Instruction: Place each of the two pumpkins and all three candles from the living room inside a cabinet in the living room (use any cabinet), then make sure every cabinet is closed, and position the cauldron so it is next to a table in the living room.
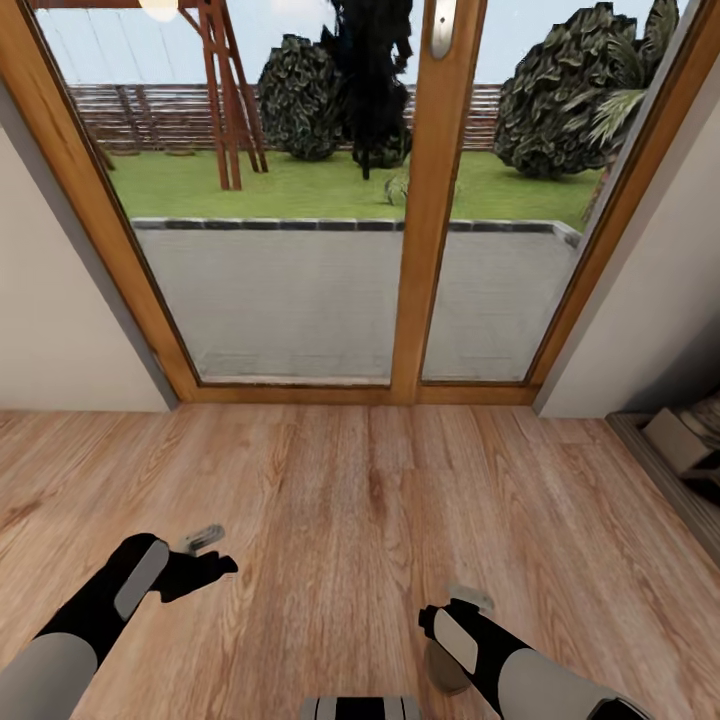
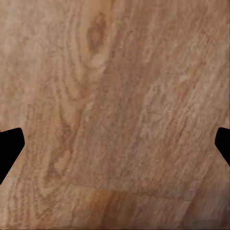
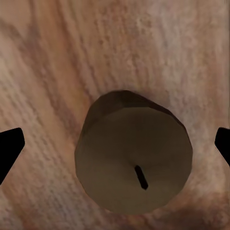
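A short, stubby brown-grey candle (image 3: 134, 160) with a dark wick stands upright on the wood floor. My right gripper (image 3: 115, 146) hangs straight above it, open, its black fingertips (image 3: 10, 148) wide apart and clear of the candle's sides. In the head view the candle (image 1: 445, 672) peeks out under my right gripper (image 1: 440, 628) near the front edge. My left gripper (image 1: 200, 572) is open over bare floorboards, and the left wrist view has the left gripper (image 2: 115, 143) with nothing between its fingers.
A wide glass patio door (image 1: 432, 300) in a wooden frame stands ahead, with white walls (image 1: 70, 330) on both sides. At the right edge sits a low shelf with a pale box (image 1: 685, 440). Wood floor (image 1: 350, 500) stretches between me and the door.
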